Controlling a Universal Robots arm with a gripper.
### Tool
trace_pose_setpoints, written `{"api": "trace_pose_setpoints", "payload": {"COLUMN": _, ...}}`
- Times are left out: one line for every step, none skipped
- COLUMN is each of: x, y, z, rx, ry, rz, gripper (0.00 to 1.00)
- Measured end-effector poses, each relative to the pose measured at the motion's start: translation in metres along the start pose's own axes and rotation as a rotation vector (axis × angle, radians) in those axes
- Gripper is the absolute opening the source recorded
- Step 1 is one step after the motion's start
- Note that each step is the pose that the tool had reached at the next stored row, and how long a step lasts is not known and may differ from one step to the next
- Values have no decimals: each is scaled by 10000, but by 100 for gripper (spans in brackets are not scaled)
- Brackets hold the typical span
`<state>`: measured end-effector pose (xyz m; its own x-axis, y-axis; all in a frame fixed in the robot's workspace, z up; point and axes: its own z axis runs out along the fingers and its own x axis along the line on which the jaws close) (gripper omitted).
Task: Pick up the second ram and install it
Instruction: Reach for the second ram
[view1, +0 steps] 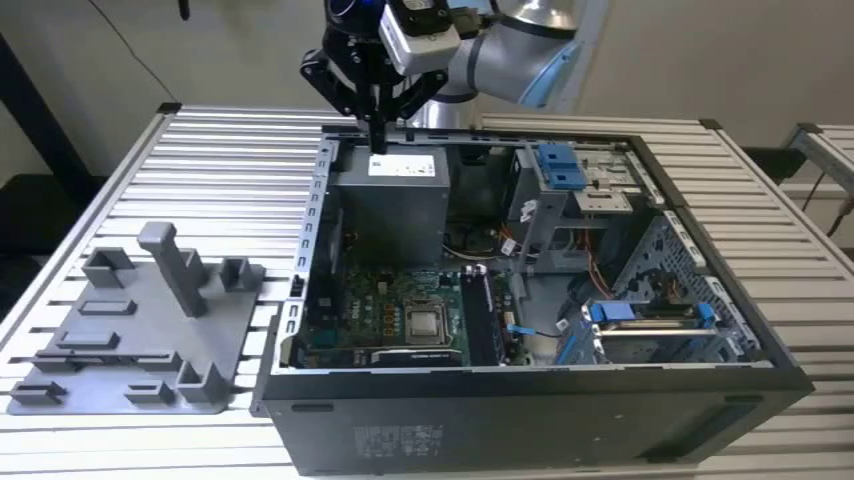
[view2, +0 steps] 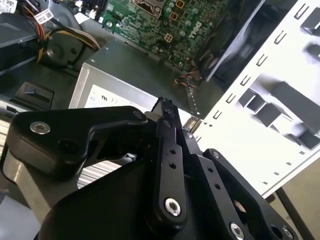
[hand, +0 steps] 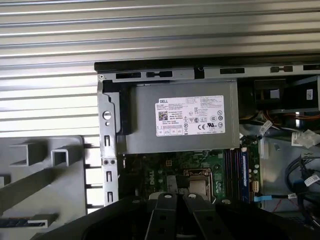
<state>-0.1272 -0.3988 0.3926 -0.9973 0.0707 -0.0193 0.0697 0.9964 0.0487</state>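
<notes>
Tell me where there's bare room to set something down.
Bare slatted table at the exterior view's upper left, beyond the grey tray, and a strip on the exterior view's right of the computer case. Crowded: inside the case; the tray-to-case gap is narrow.

We see an open desktop computer case (view1: 534, 425) lying on its side on a white slatted table (view1: 227, 150). Inside it, a grey power supply (view1: 394, 205) with a white label (view1: 404, 165) sits at the far end, and the green motherboard (view1: 380, 305) with its metal CPU socket (view1: 429, 325) lies nearer to us. Toward the exterior view's right we find a drive cage with blue latches (view1: 561, 165). Beside the case, on the exterior view's left, rests a grey plastic tray (view1: 147, 325) with an upright post (view1: 174, 265). In the second wrist view we notice yellow and black wires (view2: 75, 37) near the power supply.
</notes>
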Motion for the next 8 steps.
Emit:
{"api": "trace_pose_setpoints", "payload": {"x": 5, "y": 0, "z": 1, "rx": -1, "ry": 0, "rz": -1, "gripper": 11}}
{"api": "trace_pose_setpoints", "payload": {"x": 5, "y": 0, "z": 0, "rx": -1, "ry": 0, "rz": -1, "gripper": 11}}
{"api": "trace_pose_setpoints", "payload": {"x": 5, "y": 0, "z": 0, "rx": -1, "ry": 0, "rz": -1, "gripper": 11}}
{"api": "trace_pose_setpoints", "payload": {"x": 5, "y": 0, "z": 0, "rx": -1, "ry": 0, "rz": -1, "gripper": 11}}
{"api": "trace_pose_setpoints", "payload": {"x": 5, "y": 0, "z": 0, "rx": -1, "ry": 0, "rz": -1, "gripper": 11}}
{"api": "trace_pose_setpoints", "payload": {"x": 5, "y": 0, "z": 0, "rx": -1, "ry": 0, "rz": -1, "gripper": 11}}
{"api": "trace_pose_setpoints", "payload": {"x": 6, "y": 0, "z": 0, "rx": -1, "ry": 0, "rz": 0, "gripper": 11}}
{"api": "trace_pose_setpoints", "payload": {"x": 6, "y": 0, "z": 0, "rx": -1, "ry": 0, "rz": 0, "gripper": 11}}
